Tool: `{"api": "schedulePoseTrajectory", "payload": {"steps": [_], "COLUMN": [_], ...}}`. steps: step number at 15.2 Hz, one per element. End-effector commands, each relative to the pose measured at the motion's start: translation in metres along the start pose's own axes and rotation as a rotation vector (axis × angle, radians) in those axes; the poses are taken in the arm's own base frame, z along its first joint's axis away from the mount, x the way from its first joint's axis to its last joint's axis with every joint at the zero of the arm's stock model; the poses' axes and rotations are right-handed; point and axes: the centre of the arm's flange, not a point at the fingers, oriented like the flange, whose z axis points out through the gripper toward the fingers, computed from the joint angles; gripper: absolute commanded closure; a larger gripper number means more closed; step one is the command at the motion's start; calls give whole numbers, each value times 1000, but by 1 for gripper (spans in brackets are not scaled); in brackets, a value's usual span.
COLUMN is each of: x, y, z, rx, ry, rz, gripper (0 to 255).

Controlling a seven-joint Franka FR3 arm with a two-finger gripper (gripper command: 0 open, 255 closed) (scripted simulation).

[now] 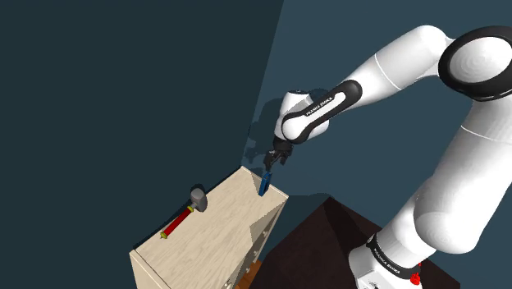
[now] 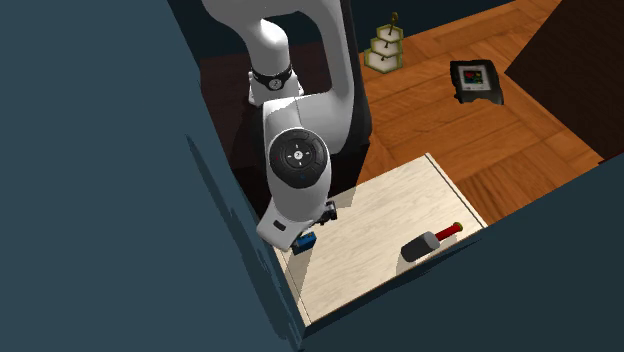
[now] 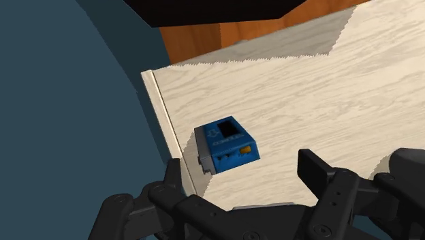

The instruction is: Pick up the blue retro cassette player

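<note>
The bright blue boxy cassette player [image 3: 226, 145] has a grey side, a black window and a small orange spot. The pale beige wooden surface [image 3: 327, 88] shows fine wavy grain. The red-handled hammer [image 1: 182, 217] has a yellow tip and dark grey head. The flat dark teal wall [image 1: 123, 98] bears no pattern.

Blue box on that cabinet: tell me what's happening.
The black two-finger gripper of the white arm hangs open above the small blue boxy cassette player, which lies on the pale wood-grain cabinet top at its corner beside the dark blue wall. The fingers are not touching it, so it is not picked up yet. A red-handled, grey-headed hammer lies farther along the top.
</note>
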Motion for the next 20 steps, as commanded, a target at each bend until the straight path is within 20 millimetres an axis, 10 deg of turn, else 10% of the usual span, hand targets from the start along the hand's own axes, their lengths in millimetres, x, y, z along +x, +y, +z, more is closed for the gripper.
{"api": "schedulePoseTrajectory", "payload": {"steps": [1,12,13,20], "x": [13,22,22,21], "y": [-1,-2,-2,-3], "z": [26,78,78,78], "rx": [-3,-5,-5,-5], "ry": [-2,-4,-4,-4], "rz": [1,2,2,2], "gripper": [0,0,255,255]}}
